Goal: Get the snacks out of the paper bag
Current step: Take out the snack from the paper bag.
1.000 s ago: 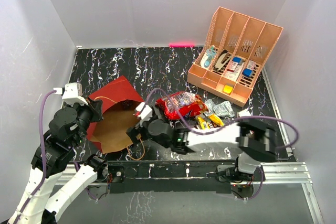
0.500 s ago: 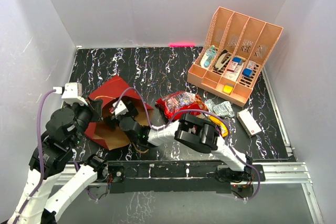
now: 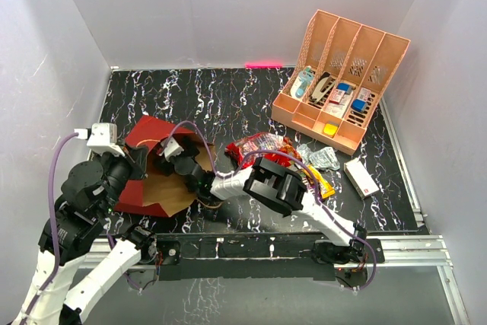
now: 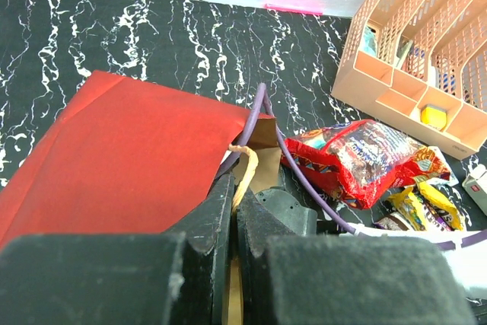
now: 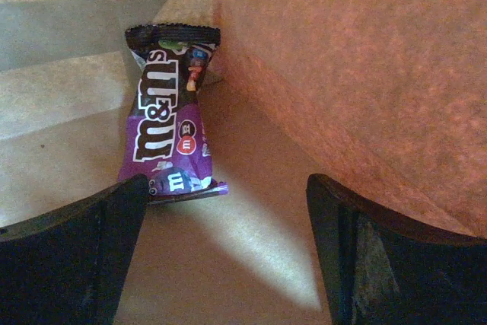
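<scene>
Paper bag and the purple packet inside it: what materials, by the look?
Paper bag: paper, matte red outside, fibrous brown kraft inside, holding sharp creases. Purple packet: probably printed plastic film, slightly glossy, with crimped, serrated end seals.

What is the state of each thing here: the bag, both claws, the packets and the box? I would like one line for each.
paper bag: on its side, mouth open
left claw: shut on the bag's cord handle
right claw: open, inside the bag
purple packet: lying inside the bag, not gripped
red packet: out of the bag, on the table
white box: closed, lying flat
</scene>
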{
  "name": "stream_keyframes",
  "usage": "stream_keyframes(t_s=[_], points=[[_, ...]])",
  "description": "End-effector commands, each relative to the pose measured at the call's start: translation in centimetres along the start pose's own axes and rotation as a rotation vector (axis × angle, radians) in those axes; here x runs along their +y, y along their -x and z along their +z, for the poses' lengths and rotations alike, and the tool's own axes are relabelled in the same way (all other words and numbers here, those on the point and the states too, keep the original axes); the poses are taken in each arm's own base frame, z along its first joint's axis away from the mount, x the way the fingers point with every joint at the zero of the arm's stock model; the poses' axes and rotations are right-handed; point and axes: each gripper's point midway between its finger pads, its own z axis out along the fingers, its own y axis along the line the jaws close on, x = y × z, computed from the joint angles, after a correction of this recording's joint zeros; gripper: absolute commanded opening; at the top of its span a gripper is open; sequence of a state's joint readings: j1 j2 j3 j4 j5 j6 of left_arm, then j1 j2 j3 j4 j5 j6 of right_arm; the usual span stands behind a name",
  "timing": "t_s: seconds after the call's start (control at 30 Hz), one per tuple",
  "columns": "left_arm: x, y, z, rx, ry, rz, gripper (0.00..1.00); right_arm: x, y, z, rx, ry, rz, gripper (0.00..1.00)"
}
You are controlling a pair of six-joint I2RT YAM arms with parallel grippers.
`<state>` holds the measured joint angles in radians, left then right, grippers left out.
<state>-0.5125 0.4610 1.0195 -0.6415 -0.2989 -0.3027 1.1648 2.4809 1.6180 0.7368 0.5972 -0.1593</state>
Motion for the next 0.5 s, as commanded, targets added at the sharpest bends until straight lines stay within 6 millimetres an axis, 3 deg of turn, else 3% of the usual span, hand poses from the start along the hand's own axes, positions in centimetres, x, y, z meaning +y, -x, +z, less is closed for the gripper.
stream_keyframes(t_s=[0.0, 0.33, 0.47], points=[[-0.8, 0.7, -0.3, -0.022, -0.047, -0.001, 0.0, 3.1, 1.9, 0.3, -0.106, 0.189, -0.052, 0.85], [-1.2, 0.6, -0.3, -0.012, -0.066, -0.015, 0.0, 5.7, -1.7, 2.1, -0.018, 0.278, -0.122, 0.85], [-1.2, 0.4, -0.3, -0.005, -0.062, -0.019, 0.0, 5.3, -1.7, 3.5, 0.001, 0.226, -0.164, 0.81]])
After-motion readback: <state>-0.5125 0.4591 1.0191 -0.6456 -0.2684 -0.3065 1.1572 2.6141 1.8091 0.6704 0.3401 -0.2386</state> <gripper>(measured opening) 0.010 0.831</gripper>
